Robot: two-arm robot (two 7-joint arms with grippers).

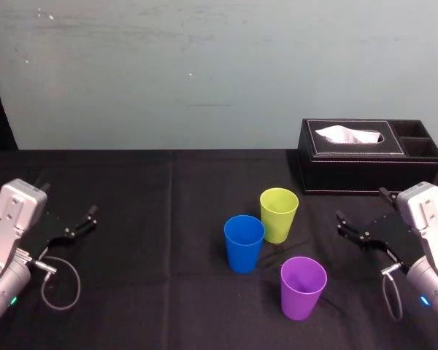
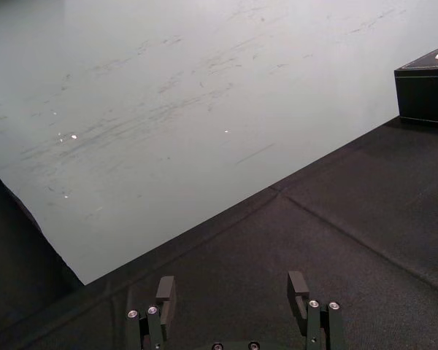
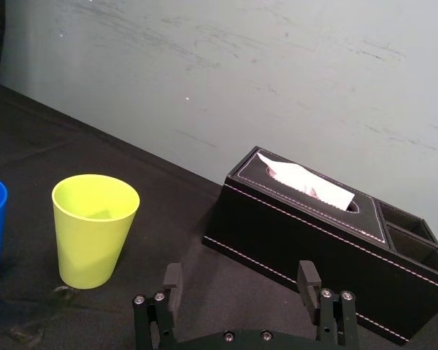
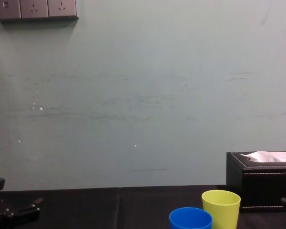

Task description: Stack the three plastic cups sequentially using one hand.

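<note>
Black tablecloth [image 1: 168, 219] held blue cup [image 1: 244, 243], yellow-green cup [image 1: 279, 214], purple cup [image 1: 303, 287] mid-table, upright, unstacked. Right gripper [image 3: 239, 277] waited beside them, spread apart, empty; left gripper [image 2: 231, 288] parked far left, likewise spread. Cups seemed light, slick, tippy; pinch rim wall.

Table [image 1: 146, 219] w/ black cloth, crease running front to back. On it, all upright & unstacked: yellow-green cup [image 1: 279, 214] toward the back, blue cup [image 1: 244, 243] just beside it on the left, purple cup [image 1: 303, 287] nearer the front, apart from both. Black tissue box [image 1: 365, 164] at back right.
</note>
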